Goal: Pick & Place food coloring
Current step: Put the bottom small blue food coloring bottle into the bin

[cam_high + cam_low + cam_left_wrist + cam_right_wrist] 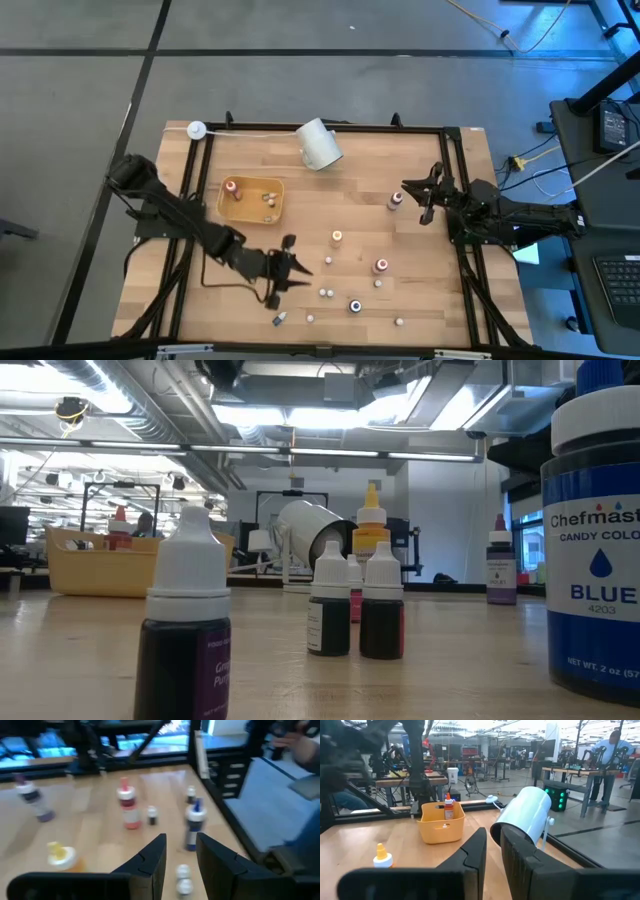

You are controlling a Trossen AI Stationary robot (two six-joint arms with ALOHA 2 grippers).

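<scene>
Left gripper (290,268) hovers well above the wooden table (440,300), jaws partly apart and empty, likely lining up on the small white-capped dropper bottles (327,293) scattered just ahead. A few bottles already sit in the shallow yellow-orange tray (228,209). Right gripper (428,192) waits near the table's right rail with jaws slightly open and empty, beside a red-capped bottle (396,200); the tipped white cylindrical cup (319,144) lies at the far edge, leaving open room between.

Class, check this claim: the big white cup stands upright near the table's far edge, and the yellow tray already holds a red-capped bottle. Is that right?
Not quite. The white cup lies on its side, as the high view and the right wrist view show. The rest holds: it is near the table's far edge, and the yellow tray holds a red-capped bottle.
</scene>
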